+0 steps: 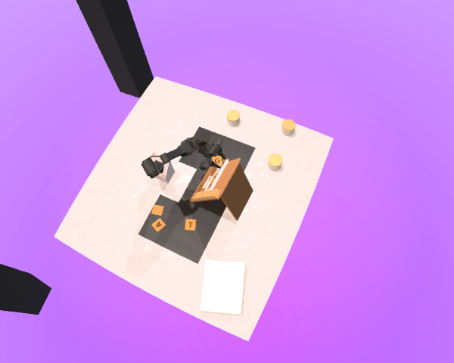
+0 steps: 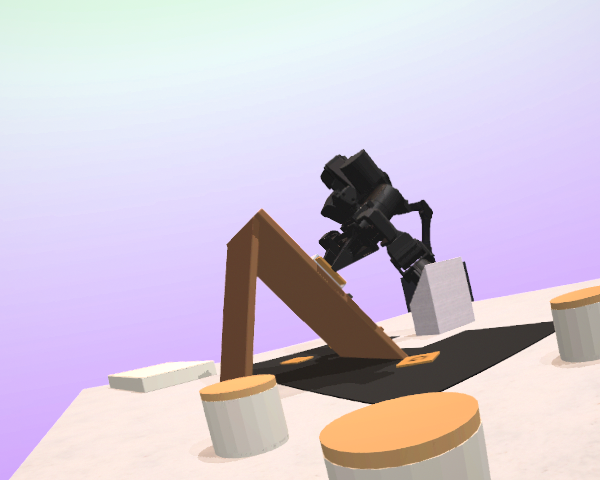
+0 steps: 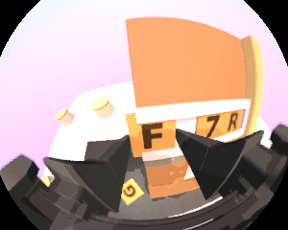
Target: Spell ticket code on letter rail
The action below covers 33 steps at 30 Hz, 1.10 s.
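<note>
My gripper [image 1: 222,161] [image 2: 333,267] [image 3: 153,134] is shut on the F tile [image 3: 158,135] at the left, open end of the rail [image 3: 192,110]. The F tile is upright, mostly between the rail's white lips, its left edge sticking out. A gap separates it from the 7 tile [image 3: 211,126] and R tile [image 3: 233,121], side by side at the rail's right end. The board [image 1: 231,172] [image 2: 300,289] [image 3: 187,62] leans back. The G tile [image 1: 217,159] [image 2: 419,359] [image 3: 132,192] lies below its left side. No ticket code is readable.
On the dark mat [image 1: 180,242] lie the T tile [image 1: 190,224], the A tile [image 1: 158,224] and a tile with no visible letter [image 1: 157,209]. Behind the board stand three orange-lidded jars, one [image 1: 275,162] [image 2: 243,415] nearest it. A white slab [image 1: 223,286] [image 2: 160,376] lies near the counter's edge.
</note>
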Available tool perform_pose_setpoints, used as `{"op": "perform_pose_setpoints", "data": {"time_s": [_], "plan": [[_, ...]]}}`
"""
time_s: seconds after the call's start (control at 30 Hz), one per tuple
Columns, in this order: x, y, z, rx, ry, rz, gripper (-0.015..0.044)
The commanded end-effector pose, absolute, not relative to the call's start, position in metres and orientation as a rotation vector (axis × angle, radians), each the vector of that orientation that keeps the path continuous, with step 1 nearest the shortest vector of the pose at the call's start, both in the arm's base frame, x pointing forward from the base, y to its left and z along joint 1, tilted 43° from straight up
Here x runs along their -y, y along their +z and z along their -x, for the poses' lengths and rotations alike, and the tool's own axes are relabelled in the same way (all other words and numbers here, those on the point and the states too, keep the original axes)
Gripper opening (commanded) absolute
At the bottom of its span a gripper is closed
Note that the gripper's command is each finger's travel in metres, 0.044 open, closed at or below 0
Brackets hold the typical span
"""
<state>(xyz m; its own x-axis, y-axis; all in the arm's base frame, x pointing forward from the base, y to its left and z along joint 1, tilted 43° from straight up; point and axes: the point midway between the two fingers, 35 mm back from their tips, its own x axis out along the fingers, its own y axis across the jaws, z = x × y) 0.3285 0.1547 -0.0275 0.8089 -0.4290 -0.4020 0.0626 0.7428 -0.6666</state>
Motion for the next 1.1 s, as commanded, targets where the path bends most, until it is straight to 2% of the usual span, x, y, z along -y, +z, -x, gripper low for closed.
{"op": "perform_pose_setpoints", "data": {"time_s": [0.0, 1.07], "plan": [[-0.153, -0.027, -0.328, -0.577, -0.283, 0.69, 0.0], [-0.141, -0.016, -0.327, -0.578, -0.283, 0.691, 0.0]]}}
